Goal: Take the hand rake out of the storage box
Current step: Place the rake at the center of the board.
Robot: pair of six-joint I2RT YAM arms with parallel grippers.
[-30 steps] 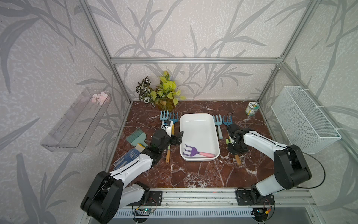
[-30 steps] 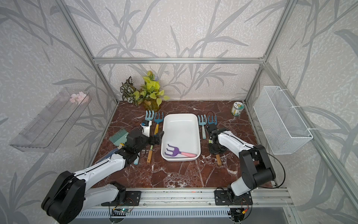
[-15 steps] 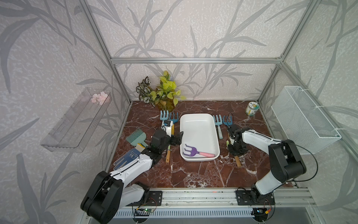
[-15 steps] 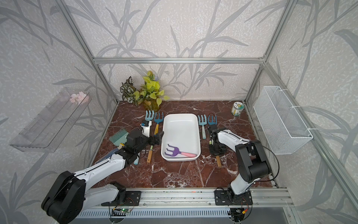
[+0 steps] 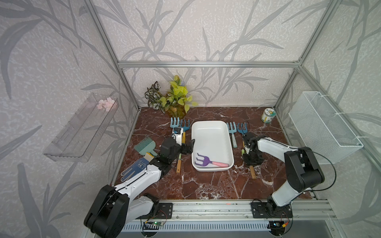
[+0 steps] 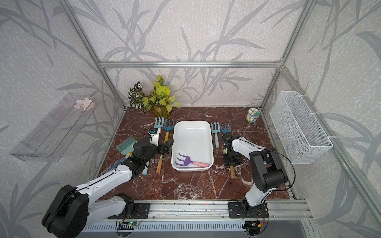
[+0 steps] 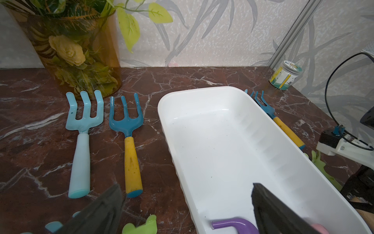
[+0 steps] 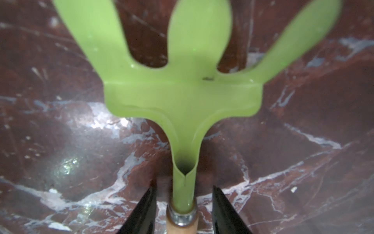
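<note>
The hand rake [image 5: 203,161] [image 6: 186,161], purple-headed with a pink handle, lies at the near end of the white storage box [image 5: 212,123] [image 6: 191,122]. My left gripper [image 5: 188,146] [image 6: 168,147] [image 7: 186,187] is open and hangs above the box's left rim, one finger over the table and one over the box. A purple tine [image 7: 234,225] shows beside the inner finger. Right of the box, my right gripper [image 5: 252,162] [image 6: 232,161] [image 8: 183,188] is open around the neck of a green rake [image 8: 182,97] lying on the table, with a gap on each side.
Blue rakes [image 5: 175,123] [image 5: 232,127] lie on both sides of the box, and another green rake [image 7: 141,225] is by my left finger. A vase of plants [image 5: 175,107] and a jar [image 5: 268,115] stand at the back. A brush [image 5: 145,145] and glove [image 5: 134,169] lie left.
My right gripper's jaws have opened away from the green rake's neck, and the right arm's elbow has swung left. The left arm and the purple rake have not moved.
</note>
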